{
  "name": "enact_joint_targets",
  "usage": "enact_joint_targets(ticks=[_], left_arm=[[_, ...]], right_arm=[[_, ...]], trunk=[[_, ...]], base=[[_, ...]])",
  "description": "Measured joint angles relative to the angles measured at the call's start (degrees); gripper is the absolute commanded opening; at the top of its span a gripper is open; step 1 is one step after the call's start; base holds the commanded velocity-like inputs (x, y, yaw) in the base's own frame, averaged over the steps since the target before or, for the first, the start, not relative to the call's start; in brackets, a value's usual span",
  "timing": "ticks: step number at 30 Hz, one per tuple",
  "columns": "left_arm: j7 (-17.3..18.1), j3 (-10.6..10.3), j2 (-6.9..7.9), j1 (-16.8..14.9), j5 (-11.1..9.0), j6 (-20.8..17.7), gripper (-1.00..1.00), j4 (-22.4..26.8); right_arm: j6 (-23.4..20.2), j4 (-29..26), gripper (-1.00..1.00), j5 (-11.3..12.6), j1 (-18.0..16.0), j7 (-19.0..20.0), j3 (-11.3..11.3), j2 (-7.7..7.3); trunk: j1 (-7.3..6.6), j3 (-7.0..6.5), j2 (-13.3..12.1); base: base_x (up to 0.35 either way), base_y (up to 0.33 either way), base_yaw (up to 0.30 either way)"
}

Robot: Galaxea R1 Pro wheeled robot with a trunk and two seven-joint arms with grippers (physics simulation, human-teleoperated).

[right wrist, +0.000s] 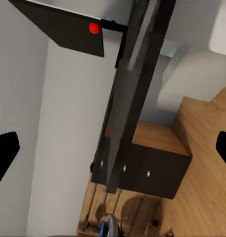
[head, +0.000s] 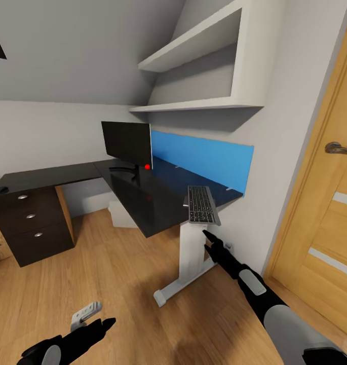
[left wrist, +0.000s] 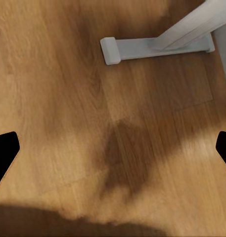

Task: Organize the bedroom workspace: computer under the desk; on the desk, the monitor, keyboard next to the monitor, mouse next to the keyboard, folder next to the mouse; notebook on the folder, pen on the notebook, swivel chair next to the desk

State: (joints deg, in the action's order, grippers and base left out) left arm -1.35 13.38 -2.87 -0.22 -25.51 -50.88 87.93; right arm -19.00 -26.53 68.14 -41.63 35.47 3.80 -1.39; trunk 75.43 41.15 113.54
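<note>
Here the right gripper (head: pixel 207 242) hangs with its fingers spread and nothing between them, just below the near end of the keyboard (head: pixel 201 204). That keyboard lies on the glossy black desk (head: pixel 143 200), partly overhanging the edge right above the gripper. Farther beyond it, the monitor (head: pixel 126 142) stands on the desk with its red dot at a lower corner — the blue wall panel (head: pixel 203 159) runs beside it. Well off to the left, the black three-drawer unit (head: pixel 29 223) sits under the desk, and a small dark mouse (head: pixel 1 189) rests on top. The left gripper (head: pixel 100 327) hovers low over the wooden floor (head: pixel 117 274), also spread and empty — the desk's white foot (left wrist: pixel 157 48) lies ahead of it.
</note>
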Motion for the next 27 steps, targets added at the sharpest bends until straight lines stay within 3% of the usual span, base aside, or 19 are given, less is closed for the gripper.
enact_joint_targets(ticks=[10,13,16,27], left_arm=[[0.0,-0.12,0.04,-0.01,0.02,0.05,1.0,-0.01],[-0.05,-0.13,0.09,-0.02,0.39,0.09,1.0,-0.03],[-0.06,-0.13,0.1,-0.02,1.04,0.08,1.0,-0.02],[-0.01,-0.13,0.1,-0.01,2.09,0.03,1.0,-0.09]], right_arm=[[0.28,-5.75,1.0,-0.28,0.22,2.36,0.15,-0.19],[0.32,-7.23,1.0,-0.32,0.31,2.75,0.11,-0.21],[0.34,-7.48,1.0,-0.34,0.33,2.78,0.1,-0.21],[-0.18,-7.53,1.0,-0.12,0.35,1.68,0.0,-1.29]], trunk=[[0.0,0.0,0.0],[-0.65,-0.53,-1.19],[-1.31,-1.07,-2.39],[-1.32,-1.08,-2.41]], base=[[0.0,0.0,0.0],[0.0,0.0,0.0],[0.0,0.0,0.0],[0.0,0.0,0.0]])
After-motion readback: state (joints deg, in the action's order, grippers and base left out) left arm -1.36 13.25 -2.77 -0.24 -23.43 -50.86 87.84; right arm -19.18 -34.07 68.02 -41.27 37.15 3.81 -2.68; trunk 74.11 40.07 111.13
